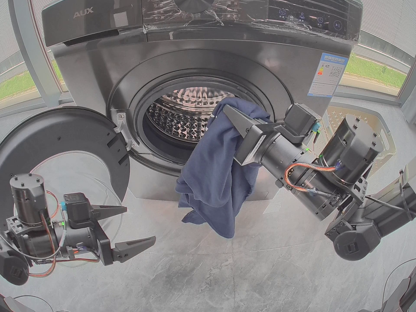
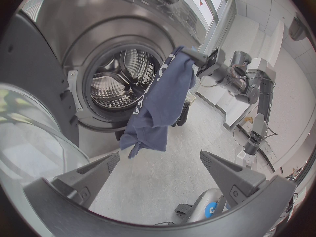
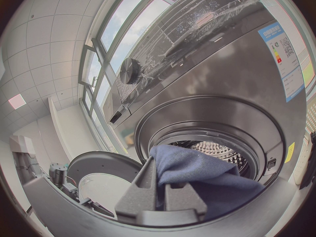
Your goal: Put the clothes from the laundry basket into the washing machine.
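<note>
- The right gripper [image 1: 229, 114] had its fingers [image 3: 144, 191] closed on a fold at the top of a dark blue shirt [image 1: 214, 174].
- Most of the shirt hung loose below the fingers, in front of the lower rim of the drum [image 1: 186, 113]. Only the pinched fold was at the mouth of the drum, around the fingertips.
- The cloth looked soft, light and limp. In my judgement it will drape and swing, and it will not keep any shape.
- A bunched fold, such as the one between the fingers, seemed a good place to hold. A single thin layer could slip out.
- The hanging part below the fingers might catch on the rim or stay outside, so the fingers probably must go deep into the drum before they open.
- The left gripper [image 1: 138, 225] was low beside the open door [image 1: 65, 139], well apart from the shirt. Its fingers were wide apart with nothing between them.
</note>
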{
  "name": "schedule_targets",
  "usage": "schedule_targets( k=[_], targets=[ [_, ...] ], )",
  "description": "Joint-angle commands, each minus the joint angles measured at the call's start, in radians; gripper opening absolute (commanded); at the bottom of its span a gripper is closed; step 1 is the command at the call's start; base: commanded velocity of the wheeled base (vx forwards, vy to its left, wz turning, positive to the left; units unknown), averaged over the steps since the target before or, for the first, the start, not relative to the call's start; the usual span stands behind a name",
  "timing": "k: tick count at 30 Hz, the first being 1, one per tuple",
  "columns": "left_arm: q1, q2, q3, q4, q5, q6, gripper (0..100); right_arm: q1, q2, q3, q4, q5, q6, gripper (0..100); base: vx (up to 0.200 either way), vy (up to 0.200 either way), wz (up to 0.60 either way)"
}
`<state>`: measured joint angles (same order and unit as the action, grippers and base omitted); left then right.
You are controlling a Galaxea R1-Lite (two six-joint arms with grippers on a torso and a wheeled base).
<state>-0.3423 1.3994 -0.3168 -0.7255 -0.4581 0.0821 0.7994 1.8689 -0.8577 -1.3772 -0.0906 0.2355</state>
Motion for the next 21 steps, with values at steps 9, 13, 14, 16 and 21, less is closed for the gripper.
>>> schedule_targets(
  k=[9,13,14,16,21],
  targets=[
    [-0.075,0.29,-0.1,-0.035,-0.01,0.001,100,0.006,-0.053,0.002,0.017,-0.001,0.001,0,0.0,0.0,0.0],
    [-0.083,0.356,-0.148,-0.045,-0.042,-0.008,100,0.006,-0.053,0.0,0.017,-0.001,0.001,0,0.0,0.0,0.0],
    [-0.083,0.368,-0.159,-0.046,-0.048,-0.01,100,0.006,-0.051,0.0,0.018,-0.001,0.001,0,0.0,0.0,0.0],
    [-0.084,0.397,-0.177,-0.048,-0.051,-0.01,100,0.008,-0.051,0.0,0.018,-0.001,0.001,0,0.0,0.0,0.0],
    [-0.103,0.481,-0.22,-0.071,-0.053,-0.01,100,0.023,-0.048,0.003,0.017,-0.006,0.001,0,0.0,0.0,0.0]
  ],
)
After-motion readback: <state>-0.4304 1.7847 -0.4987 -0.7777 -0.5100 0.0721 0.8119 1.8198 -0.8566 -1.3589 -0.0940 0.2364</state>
